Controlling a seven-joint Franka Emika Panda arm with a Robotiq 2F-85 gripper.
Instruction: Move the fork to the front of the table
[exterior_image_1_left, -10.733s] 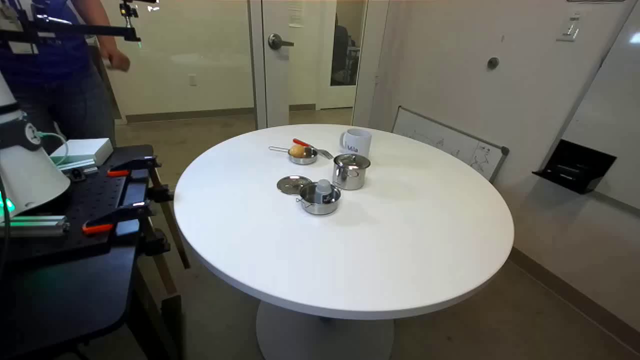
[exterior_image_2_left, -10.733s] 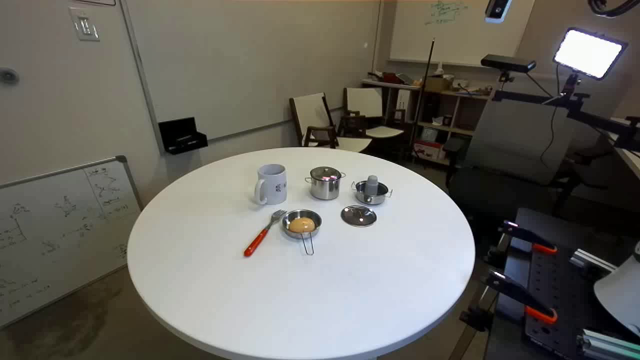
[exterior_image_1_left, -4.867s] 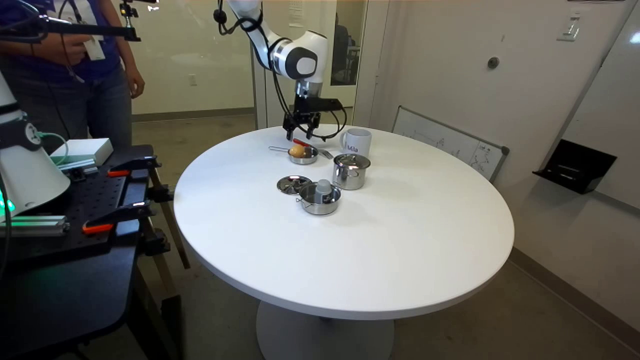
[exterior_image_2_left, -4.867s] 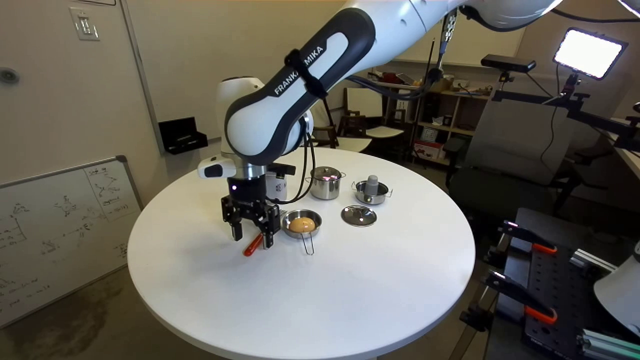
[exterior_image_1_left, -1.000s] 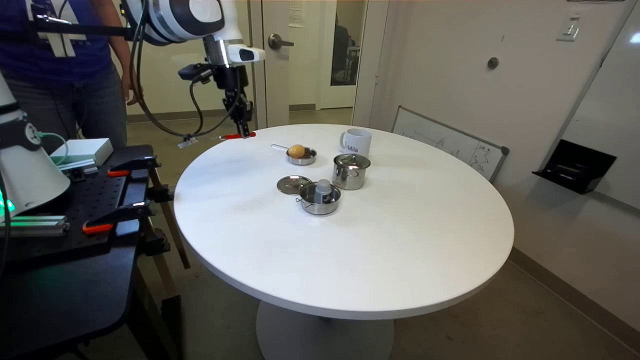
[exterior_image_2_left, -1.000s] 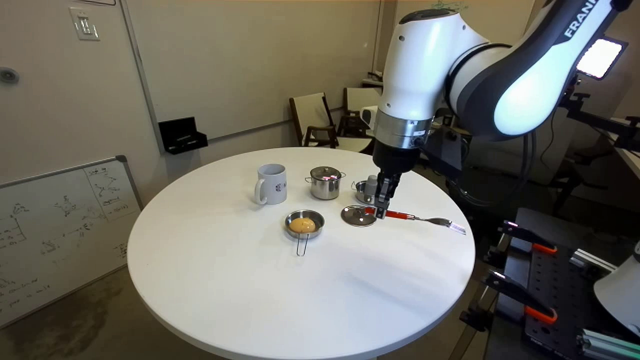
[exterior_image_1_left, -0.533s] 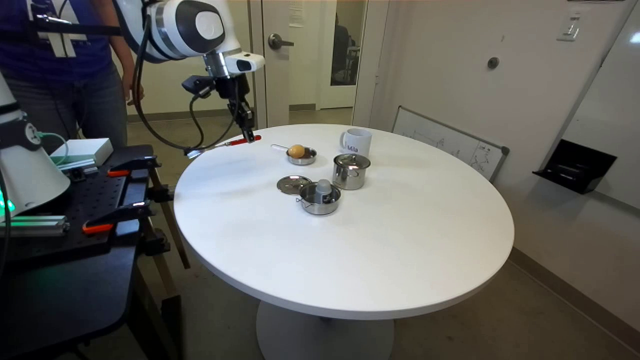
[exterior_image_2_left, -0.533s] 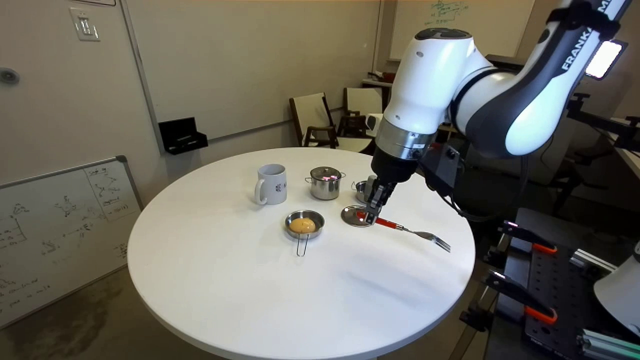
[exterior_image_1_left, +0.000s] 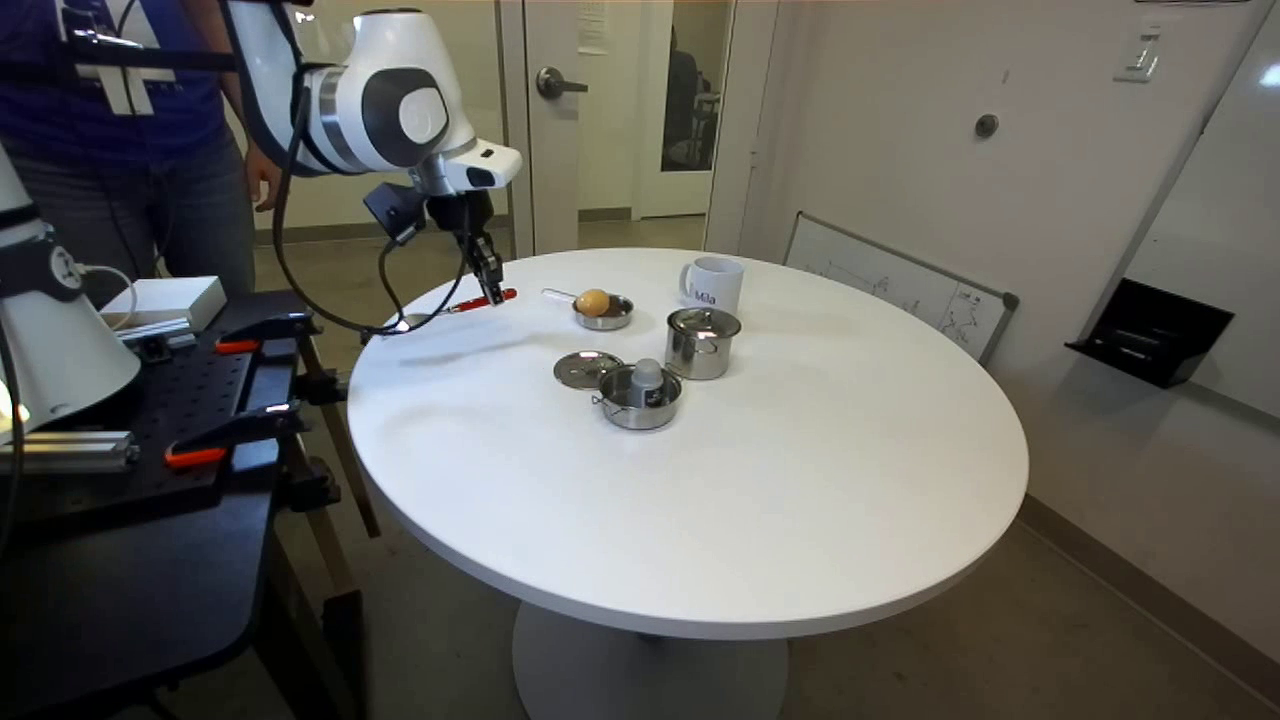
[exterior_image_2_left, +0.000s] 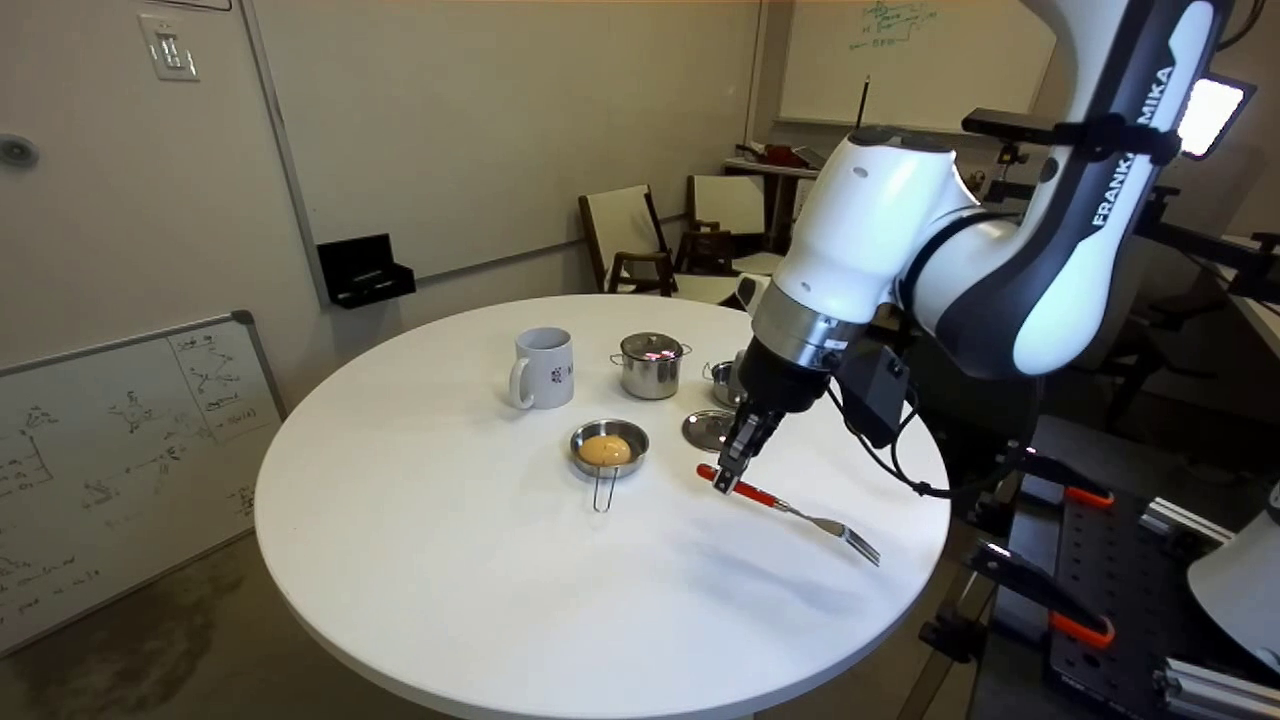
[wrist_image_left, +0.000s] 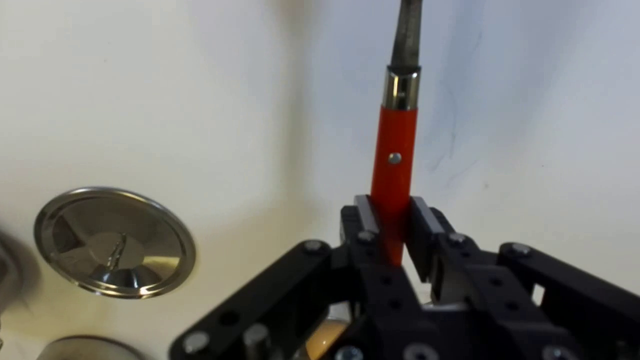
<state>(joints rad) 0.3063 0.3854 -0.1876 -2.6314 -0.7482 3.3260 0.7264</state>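
Claw (wrist_image_left: 395, 215): jaws close together, pinching the red handle of the fork (wrist_image_left: 397, 131) between them.
Fork: held in the claw, tines farthest from it, seemingly lifted above the desk (exterior_image_2_left: 430, 600).
Lid (wrist_image_left: 115, 245): on the desk, left of the claw in the wrist view.
Carry: likely the step in hand.
Set-down: probably next; lower the claw, lay the fork flat, loosen; which edge counts as front is unclear.

Rounded white arm (exterior_image_2_left: 870, 225), black trim (exterior_image_2_left: 1000, 305), white lettering (exterior_image_2_left: 1112, 192), silver wrist ring (exterior_image_2_left: 800, 329), looping black cables (exterior_image_1_left: 278, 235), screw-studded black jaws
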